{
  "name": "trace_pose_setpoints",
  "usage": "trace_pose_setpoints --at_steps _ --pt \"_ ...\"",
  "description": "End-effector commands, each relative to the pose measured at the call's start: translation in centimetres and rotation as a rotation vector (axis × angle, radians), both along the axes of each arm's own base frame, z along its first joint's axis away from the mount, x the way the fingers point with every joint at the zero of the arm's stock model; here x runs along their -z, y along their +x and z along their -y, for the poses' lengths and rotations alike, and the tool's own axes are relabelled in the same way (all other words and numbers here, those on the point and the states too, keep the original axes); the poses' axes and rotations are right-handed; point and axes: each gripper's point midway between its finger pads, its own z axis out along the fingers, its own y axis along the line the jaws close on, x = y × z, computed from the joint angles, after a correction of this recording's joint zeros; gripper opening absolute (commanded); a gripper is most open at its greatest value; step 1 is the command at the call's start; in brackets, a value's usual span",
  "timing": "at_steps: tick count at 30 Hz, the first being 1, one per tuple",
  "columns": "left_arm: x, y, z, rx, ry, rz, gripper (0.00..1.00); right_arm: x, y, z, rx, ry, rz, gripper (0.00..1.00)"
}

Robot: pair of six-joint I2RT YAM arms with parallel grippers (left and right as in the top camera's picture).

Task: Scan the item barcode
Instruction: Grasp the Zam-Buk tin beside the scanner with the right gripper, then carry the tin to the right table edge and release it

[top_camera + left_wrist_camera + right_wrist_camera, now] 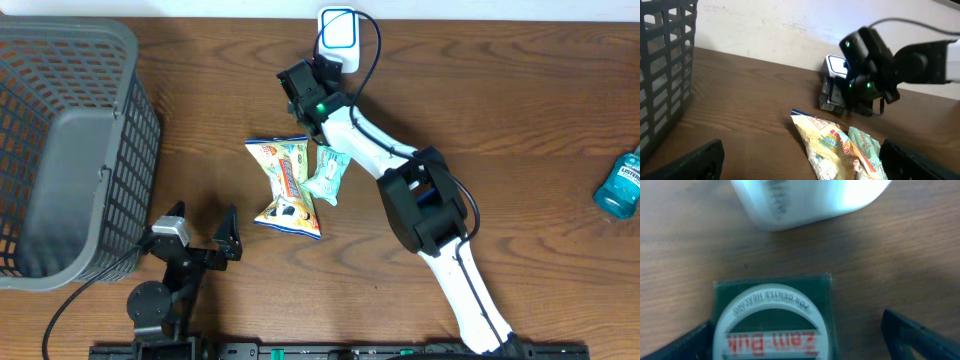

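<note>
My right fingers [312, 76] are spread wide over the far edge of the bench [520, 120], right up by the white scanner [338, 30]. They hold nothing. Between them, flat on the wood, lies the small green Zam-Buk box [772, 320], the item for the task. Its round white label faces up at my wrist camera, and the red lettering reads upside down from there. The box sits just on my side of the scanner, with a narrow strip of bare wood between the two. One finger edge seems to reach the box's side. The other finger [920, 335] stands clear of it with wood showing in the gap. I cannot see any barcode on the face turned towards me.

My left fingers [203, 222] are wide apart too and hold nothing. They hang high over the bench, well away from the scanner on the near side, and point towards it. From that wrist I see the scanner's pale blue face [836, 66] with the dark box [831, 98] in front of it, under my right wrist.

Between my left fingers and the scanner lie a yellow snack bag [285, 185] and a mint-green pouch [328, 172], which touch each other. A grey mesh basket [70, 150] stands far to the scanner's left. A blue mouthwash bottle [620, 183] lies far to its right, at the edge of the overhead view.
</note>
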Motion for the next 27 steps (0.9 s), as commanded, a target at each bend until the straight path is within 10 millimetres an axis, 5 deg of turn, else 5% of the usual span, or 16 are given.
trace_pose_setpoints --at_steps 1,8,16,23,27 --pt "1.6 -0.1 0.2 0.012 -0.003 -0.045 0.98 3.2 -1.0 -0.6 -0.016 0.030 -0.086 0.91" --pt "1.6 -0.1 0.2 0.012 -0.003 -0.045 0.98 4.4 -2.6 0.4 -0.022 -0.029 -0.162 0.58" --pt "1.6 -0.1 0.2 0.012 -0.003 -0.045 0.98 3.1 -3.1 6.1 0.035 -0.112 -0.283 0.55" --pt "1.6 -0.1 0.2 0.012 -0.003 -0.045 0.98 -0.5 -3.4 17.8 0.221 -0.201 -0.394 0.52" --pt "1.6 -0.1 0.2 0.012 -0.003 -0.045 0.98 -1.5 -4.0 28.2 0.390 -0.304 -0.462 0.50"
